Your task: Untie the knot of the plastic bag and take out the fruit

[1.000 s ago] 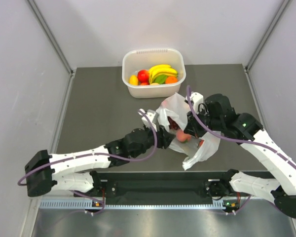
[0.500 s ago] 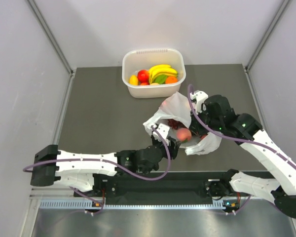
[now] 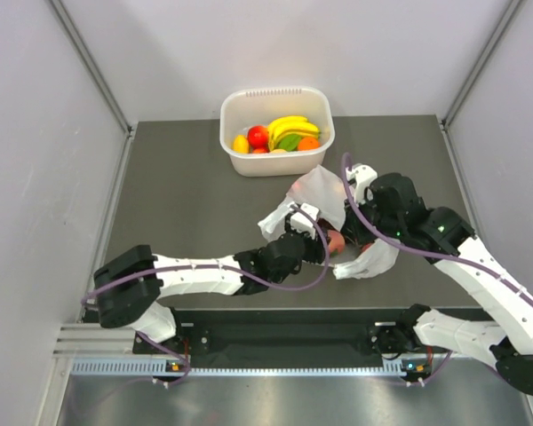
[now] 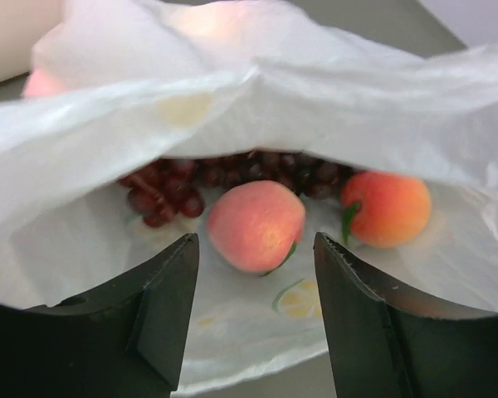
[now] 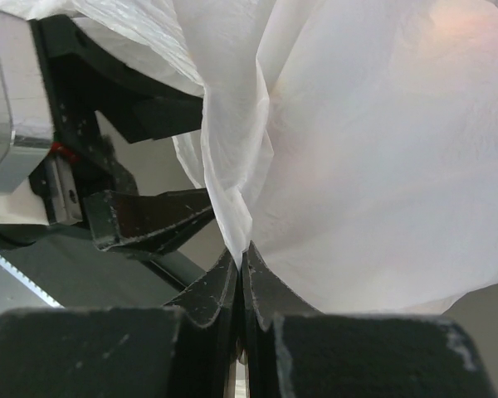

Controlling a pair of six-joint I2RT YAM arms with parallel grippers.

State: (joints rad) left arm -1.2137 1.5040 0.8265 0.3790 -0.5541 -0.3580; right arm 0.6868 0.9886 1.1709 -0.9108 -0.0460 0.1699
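The thin white plastic bag (image 3: 320, 193) lies open on the grey table, right of centre. Its mouth faces my left gripper (image 4: 256, 249), which is open at the opening. Inside I see a pinkish peach (image 4: 255, 225), an orange-red fruit (image 4: 386, 207) and dark grapes (image 4: 162, 186). The peach also shows in the top view (image 3: 336, 240). My right gripper (image 5: 241, 253) is shut on a fold of the bag (image 5: 232, 166) and holds it up. No knot shows.
A white tub (image 3: 234, 110) at the back centre holds yellow bananas (image 3: 289, 125), a red apple (image 3: 258, 136) and other fruit. Grey walls stand left and right. The table's front edge lies just below the bag.
My left arm has swung forward and to the right, bringing its open gripper to the bag's mouth. The bag's loose edges have shifted, but it is held no higher. My right gripper has kept its hold.
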